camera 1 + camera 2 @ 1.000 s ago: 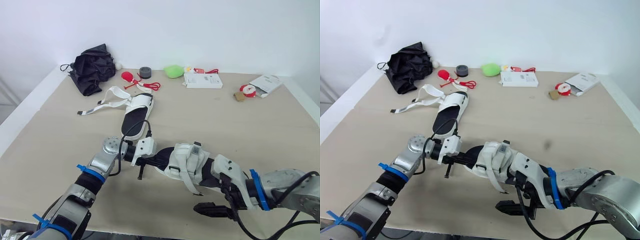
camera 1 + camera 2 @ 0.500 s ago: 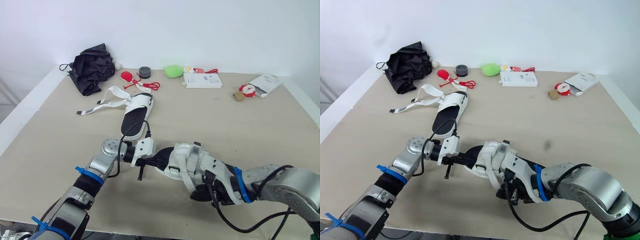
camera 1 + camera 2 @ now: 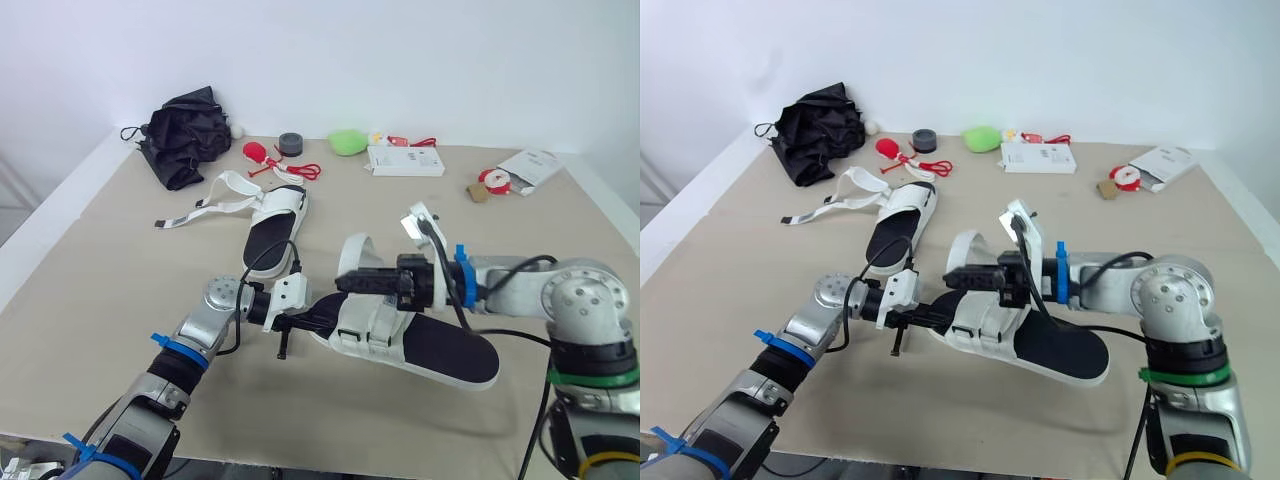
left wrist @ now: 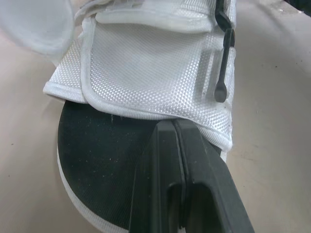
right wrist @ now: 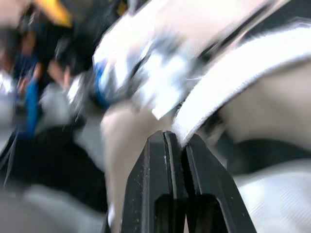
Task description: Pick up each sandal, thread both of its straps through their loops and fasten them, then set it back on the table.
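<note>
Two sandals. My left gripper (image 3: 308, 318) rests shut on near sandal (image 3: 440, 350); right gripper (image 3: 347, 283) pinched its strap (image 3: 353, 244). Far sandal (image 3: 272, 232) at eleven o'clock.

Along the counter's (image 3: 540, 250) far edge I see a black umbrella (image 3: 182, 135), dark tape roll (image 3: 290, 145), green rounded object (image 3: 347, 142), white box (image 3: 405, 160).
</note>
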